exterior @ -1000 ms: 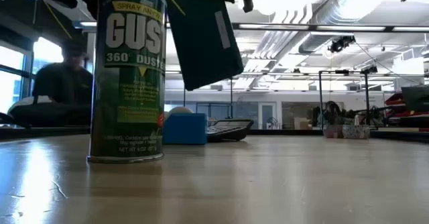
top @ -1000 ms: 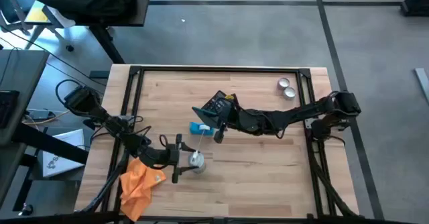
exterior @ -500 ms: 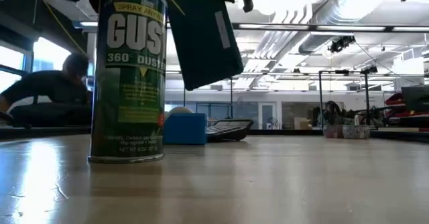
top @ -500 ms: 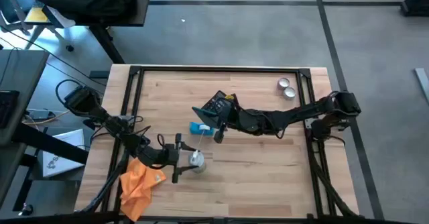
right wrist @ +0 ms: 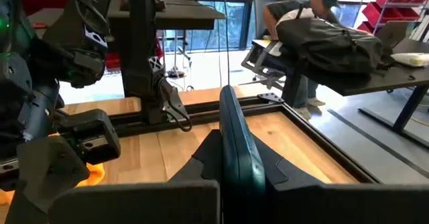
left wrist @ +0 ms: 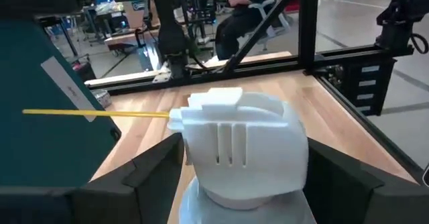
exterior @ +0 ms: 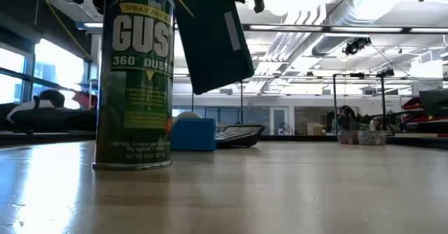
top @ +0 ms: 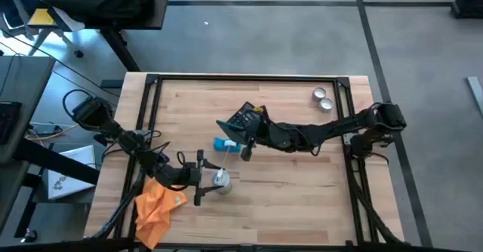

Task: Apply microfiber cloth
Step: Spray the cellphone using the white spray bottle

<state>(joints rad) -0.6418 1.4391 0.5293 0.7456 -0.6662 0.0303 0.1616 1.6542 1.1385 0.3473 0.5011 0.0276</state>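
Left gripper (top: 210, 179): fingers straddle the duster can (top: 220, 179) at its white nozzle, closed on it; yellow straw points toward the right arm.
Right gripper (top: 245, 140): clamped on a thin dark teal slab (exterior: 213, 41) held on edge (above the small blue box (top: 224, 144)).
Microfiber cloth (top: 156, 207): bunched at the table's (top: 302, 199) near-left edge, beside the left arm; touched by neither gripper.
Calculator (top: 243, 118): just beyond the right gripper.

Open-plan robotics lab/workshop: exposed ceiling ducts (exterior: 364, 24), framed wooden test bench (top: 302, 199), more metal rigs (exterior: 364, 101) behind, person (right wrist: 315, 23) at a desk.
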